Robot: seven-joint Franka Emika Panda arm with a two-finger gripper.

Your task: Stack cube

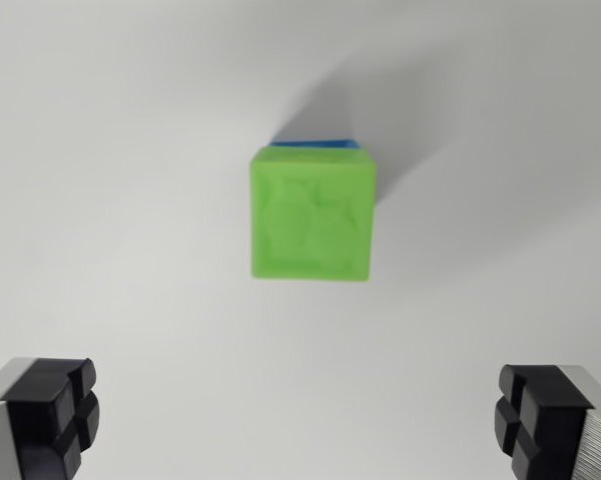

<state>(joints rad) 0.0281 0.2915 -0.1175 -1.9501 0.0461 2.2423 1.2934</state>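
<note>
- Wrist view: we see the green cube [311, 213] sitting on top of a blue cube [318, 144], of which only a sliver shows at the green cube's far edge, both on the white table [100, 200].
- Our gripper [300, 420] is spread wide and empty, its fingertips [55, 415] nearer the camera than the green cube and well apart from it.
- We judge the green cube light, rigid plastic, fairly slick; its flat opposite sides offer the best hold.
</note>
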